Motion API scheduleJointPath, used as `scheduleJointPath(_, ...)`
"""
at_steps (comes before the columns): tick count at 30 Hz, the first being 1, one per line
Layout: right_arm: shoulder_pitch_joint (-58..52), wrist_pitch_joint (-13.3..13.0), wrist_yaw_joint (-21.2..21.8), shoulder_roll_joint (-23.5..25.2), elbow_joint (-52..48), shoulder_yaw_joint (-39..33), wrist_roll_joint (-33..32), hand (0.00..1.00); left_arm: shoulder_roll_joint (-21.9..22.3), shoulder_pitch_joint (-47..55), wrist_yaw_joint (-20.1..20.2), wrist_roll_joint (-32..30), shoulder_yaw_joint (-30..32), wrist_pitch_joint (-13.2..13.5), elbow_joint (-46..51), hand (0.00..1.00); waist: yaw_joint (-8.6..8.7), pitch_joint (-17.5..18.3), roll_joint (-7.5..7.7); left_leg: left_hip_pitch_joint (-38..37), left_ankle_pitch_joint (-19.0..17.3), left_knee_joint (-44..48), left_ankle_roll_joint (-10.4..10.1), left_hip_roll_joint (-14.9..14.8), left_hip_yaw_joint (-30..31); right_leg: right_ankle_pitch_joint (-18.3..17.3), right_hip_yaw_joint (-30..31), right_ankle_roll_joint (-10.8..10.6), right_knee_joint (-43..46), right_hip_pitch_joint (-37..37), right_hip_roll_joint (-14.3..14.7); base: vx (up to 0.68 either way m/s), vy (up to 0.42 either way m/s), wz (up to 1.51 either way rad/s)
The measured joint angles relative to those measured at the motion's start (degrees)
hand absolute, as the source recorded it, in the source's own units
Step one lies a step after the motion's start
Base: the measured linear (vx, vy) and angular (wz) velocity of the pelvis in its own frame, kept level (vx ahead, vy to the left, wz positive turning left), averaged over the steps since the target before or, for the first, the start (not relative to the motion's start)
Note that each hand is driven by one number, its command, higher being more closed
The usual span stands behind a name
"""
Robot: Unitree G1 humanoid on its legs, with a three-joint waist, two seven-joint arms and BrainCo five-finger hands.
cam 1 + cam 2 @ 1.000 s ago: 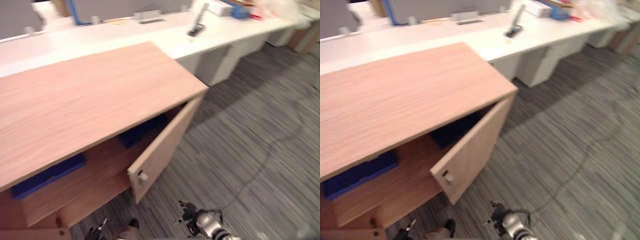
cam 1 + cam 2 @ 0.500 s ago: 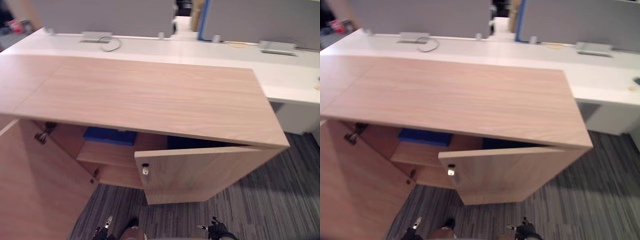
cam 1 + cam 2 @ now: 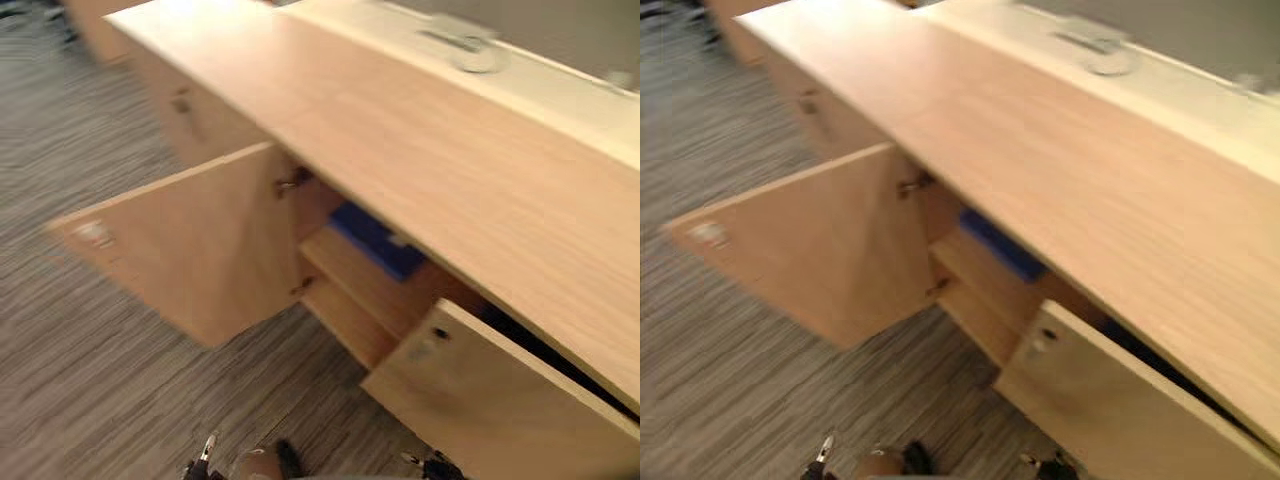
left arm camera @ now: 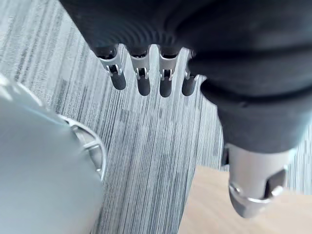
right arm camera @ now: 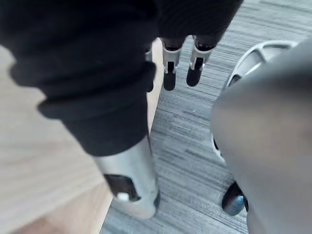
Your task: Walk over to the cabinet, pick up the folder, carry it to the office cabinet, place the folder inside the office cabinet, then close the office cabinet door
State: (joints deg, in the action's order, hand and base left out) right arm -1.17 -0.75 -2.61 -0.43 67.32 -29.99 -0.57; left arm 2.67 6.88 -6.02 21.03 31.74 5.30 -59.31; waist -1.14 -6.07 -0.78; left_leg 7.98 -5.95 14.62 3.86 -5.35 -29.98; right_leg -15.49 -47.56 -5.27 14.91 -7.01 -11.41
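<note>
Left hand point(image 4: 139, 78) and right hand point(image 5: 169, 74) are hung low, fingers relaxed, nothing gripped. The blue folder point(image 3: 375, 238) is seen on the shelf point(image 3: 352, 278) inside the cabinet point(image 3: 420, 140). The swung-out door point(image 3: 190, 250) could be clipped if the approach is cut close.

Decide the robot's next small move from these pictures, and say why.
Probably lift the left hand toward the wide-open door and begin swinging it shut: a blue folder already lies on the shelf inside, and both it and the right hand hang empty, fingers straight, above the carpet.
</note>
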Motion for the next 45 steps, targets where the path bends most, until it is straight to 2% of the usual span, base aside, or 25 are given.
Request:
scheduleJointPath(1, 0.44, 0.04, 0.06, 0.21, 0.7, -0.01, -0.28, 0.0, 0.09, -0.08, 0.11, 0.07, 1.2, -0.12, -0.43, 0.0, 0.02, 0.53, 0.81, -0.83, 2.52, -4.47, 0.1, 2.14, 1.62, 1.61, -0.65, 1.41, -7.32, -0.15, 1.36, 0.02, 0.078, 1.53)
scheduleJointPath(2, 0.36, 0.13, 0.02, 0.56, 0.64, -1.0, -0.52, 0.0, -0.34, -0.13, 0.16, -0.12, 0.98, -0.18, -1.08, 0.0, 0.63, 0.56, 1.04, -2.46, 5.99, -10.36, -0.16, 5.17, 4.92, 7.56, -2.24, 1.36, -10.58, -1.6, 1.69, 0.06, 0.08, 1.63)
scheduleJointPath(3, 0.71, 0.32, -0.05, 0.42, 0.7, -2.4, -0.55, 0.0, -0.19, -0.17, 0.36, -0.11, -0.03, -0.49, -1.57, 0.0, 0.23, 0.6, 0.14, -4.14, 8.38, -15.1, -0.47, 6.46, 6.85, 8.03, -5.38, 0.6, -10.47, -2.33, 1.79, 0.08, 0.058, 1.35)
scheduleJointPath(5, 1.27, 0.46, -0.09, -0.44, 0.68, -2.4, -0.69, 0.0, -0.1, 0.25, 0.81, 0.06, -0.71, -0.76, -2.42, 0.0, -0.07, 0.92, -1.15, -5.24, 11.25, -19.66, -0.76, 7.37, 9.86, 8.02, -8.4, 0.61, -9.23, -2.64, 1.82, 0.07, -0.031, 0.83)
scheduleJointPath(9, 1.95, 0.69, -0.43, -0.5, 0.67, -2.49, -2.87, 0.0, -0.2, 0.72, 1.43, 0.27, -1.79, -1.11, -3.2, 0.0, -0.15, 0.59, -1.99, -6.14, 11.65, -19.93, -0.87, 8.41, 15.42, 8.02, -13.83, 0.66, -7.51, -5.9, 1.36, 0.01, -0.077, 0.76)
scheduleJointPath(16, 4.44, 0.67, -0.94, 0.63, 0.95, -2.4, -3.37, 0.0, -1.32, 1.33, 1.3, -1.29, -6.07, -1.39, -0.26, 0.0, -0.14, 0.62, -2.1, -7.09, 11.73, -19.68, -0.99, 9.52, 17.02, 8.02, -14.94, 0.75, -4.52, -6.83, -0.65, 0.01, -0.007, 0.16)
scheduleJointPath(19, 4.37, 0.65, -0.92, 0.55, 0.89, -2.38, -2.65, 0.0, -1.31, 1.32, 0.7, -6.14, -8.16, -1.42, 7.13, 0.0, 0.3, 0.57, -2.13, -7.26, 11.73, -19.92, -1.03, 9.57, 16.84, 8.06, -14.79, 0.8, -4.51, -6.9, -0.78, -0.04, 0.011, -0.05)
scheduleJointPath(22, 4.29, 0.66, -0.92, 0.33, 0.57, -2.38, -2.15, 0.0, -2.56, -0.46, 0.51, -9.95, -6.86, -1.27, 11.92, 0.0, 0.84, 0.49, -2.34, -7.27, 11.71, -19.96, -1.08, 9.42, 16.23, 8.05, -13.9, 0.81, -4.7, -6.51, -0.76, -0.05, 0.009, -0.18)
scheduleJointPath(25, 3.96, 0.77, -0.78, -0.32, 0.19, -1.91, -0.17, 0.0, -7.89, -5.85, -0.32, -16.49, -0.93, -2.62, 12.71, 0.0, 1.42, -0.18, -2.58, -7.26, 11.61, -19.98, -1.2, 9.03, 14.1, 8.02, -11.55, 0.83, -5.49, -5.6, -0.53, -0.07, 0.016, -0.37)
scheduleJointPath(28, 1.8, 1.08, -0.04, -1.01, -0.99, -1.17, 1.56, 0.0, -17.24, -10.64, -0.55, -22.0, 5.7, -4.64, 12.88, 0.0, 1.83, -0.1, -2.39, -5.93, 11.45, -19.96, -1.34, 8.67, 11.43, 8.02, -8.2, 0.82, -7.15, -3.3, 0.11, -0.09, 0.02, -0.42)
scheduleJointPath(29, 1.19, 1.26, 0.05, -1.07, -1.28, -1.19, 1.82, 0.0, -19.22, -11.62, -0.55, -23.15, 6.09, -5.02, 12.88, 0.0, 1.91, -0.13, -2.34, -5.84, 11.46, -19.95, -1.33, 8.61, 11.16, 8.02, -7.72, 0.82, -7.24, -3.04, 0.16, -0.07, 0.013, -0.32)
scheduleJointPath(30, 0.15, 1.4, 0.24, -1.09, -1.92, -1.65, 1.57, 0.0, -23.01, -13.43, -0.57, -24.79, 6.4, -5.48, 12.89, 0.0, 1.88, -0.03, -2.1, -5.85, 11.5, -19.93, -1.28, 8.48, 10.55, 8.02, -6.86, 0.82, -7.25, -2.67, 0.19, -0.07, 0.009, -0.21)
scheduleJointPath(31, -0.57, 1.4, 0.59, -1.34, -2.14, -1.4, 1.74, 0.0, -26.44, -15.74, -0.62, -26.66, 5.99, -5.96, 12.89, 0.0, 1.98, 0.27, -1.68, -5.85, 11.57, -19.92, -1.17, 8.43, 10.46, 8.02, -6.57, 0.82, -7.26, -2.29, 0.25, -0.07, 0.007, -0.15)
scheduleJointPath(35, -1.49, 1.41, 1.72, -1.06, -2.36, -1.39, 1.72, 0.0, -34.2, -23.58, -1.04, -30.53, 2.73, -6.04, 11.73, 0.0, 1.96, 1.01, -0.11, -5.72, 11.66, -19.92, -1.02, 8.01, 8.77, 8.01, -4.5, 0.84, -7.09, -1.32, 0.39, -0.08, 0.003, -0.2)
scheduleJointPath(37, -1.62, 1.4, 2.57, -0.65, -2.57, -1.35, 1.71, 0.0, -38.83, -30.08, -1.28, -32.0, 0.17, -6.19, 5.55, 0.0, 1.95, 1.29, 0.69, -4.79, 11.74, -19.92, -0.91, 7.43, 6.91, 8.02, -2.15, 0.85, -6.4, 0.94, 0.52, -0.09, 0.014, -0.45)
scheduleJointPath(38, -1.74, 1.4, 2.63, -0.51, -2.63, -1.4, 1.64, 0.0, -39.88, -31.79, -1.26, -32.32, -0.59, -6.27, 3.8, 0.0, 2.03, 1.22, 0.91, -4.61, 11.77, -19.92, -0.86, 7.29, 6.39, 8.03, -1.55, 0.86, -6.32, 1.35, 0.58, -0.08, 0.015, -0.5)
scheduleJointPath(40, -2.62, 1.49, 3.37, -0.12, -3.2, -1.37, 1.71, 0.0, -43.0, -37.37, -0.93, -32.31, -3.75, -6.99, -0.99, 0.0, 2.34, 1.33, 2.27, -3.86, 11.85, -19.87, -0.74, 6.64, 4.29, 8.25, 0.76, 1.18, -6.09, 3.1, 0.85, -0.08, 0.018, -0.48)
scheduleJointPath(43, -4.77, 1.59, 3.63, 0.89, -4.51, -0.12, 1.73, 0.0, -44.62, -41.77, -0.41, -32.49, -7.13, -7.28, -3.4, 0.0, 3.13, 1.59, 4.07, -3.01, 11.88, -19.69, -0.69, 5.94, 2.45, 8.35, 2.69, 1.33, -5.96, 4.95, 1.27, -0.06, 0.007, -0.35)
scheduleJointPath(45, -5.79, 1.53, 3.77, 0.88, -4.68, 0.84, 1.68, 0.0, -44.7, -43.69, 0.41, -32.5, -9.19, -7.34, -4.84, 0.0, 3.55, 1.5, 4.61, -2.39, 11.97, -19.68, -0.56, 5.65, 1.79, 8.45, 3.7, 1.48, -5.94, 6.05, 1.48, -0.06, 0.006, -0.28)
